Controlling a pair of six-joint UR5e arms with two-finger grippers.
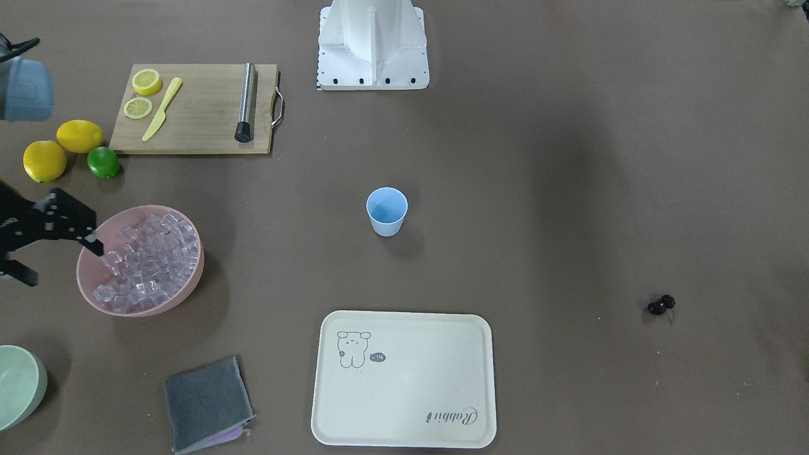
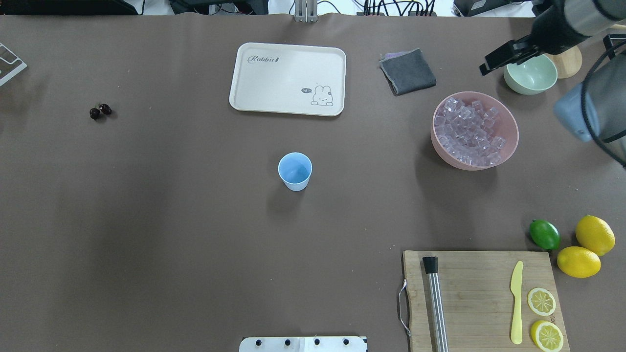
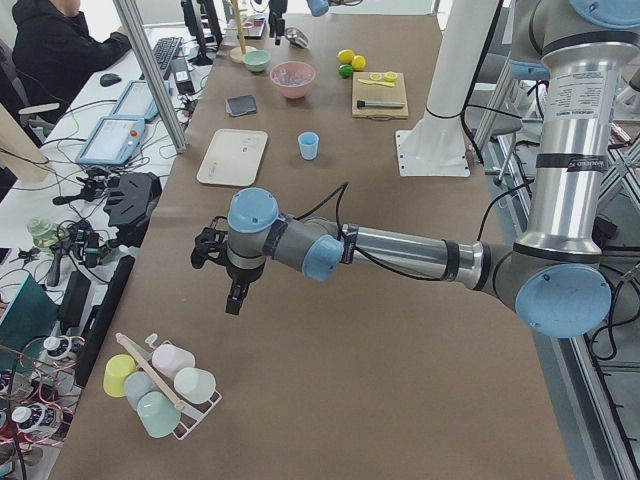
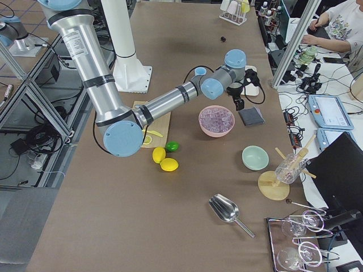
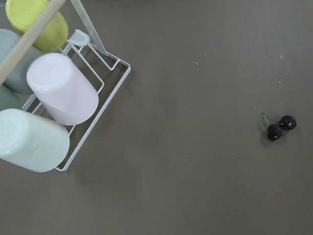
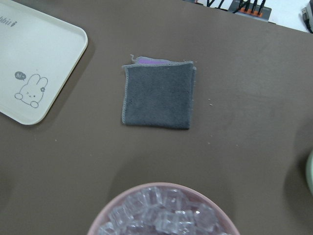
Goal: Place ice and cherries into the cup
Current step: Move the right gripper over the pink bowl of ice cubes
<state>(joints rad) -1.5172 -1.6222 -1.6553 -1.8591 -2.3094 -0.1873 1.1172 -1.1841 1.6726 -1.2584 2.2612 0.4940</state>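
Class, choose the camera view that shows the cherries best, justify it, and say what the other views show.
Left wrist-mounted: the cherries appear largest, with both fruits and the green stem distinct. Front-facing and overhead show only a small dark pair; exterior right, a distant speck; exterior left and right wrist-mounted show none.

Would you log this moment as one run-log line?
cup empty | ice in pink bowl | cherries on table | right gripper open near pink bowl
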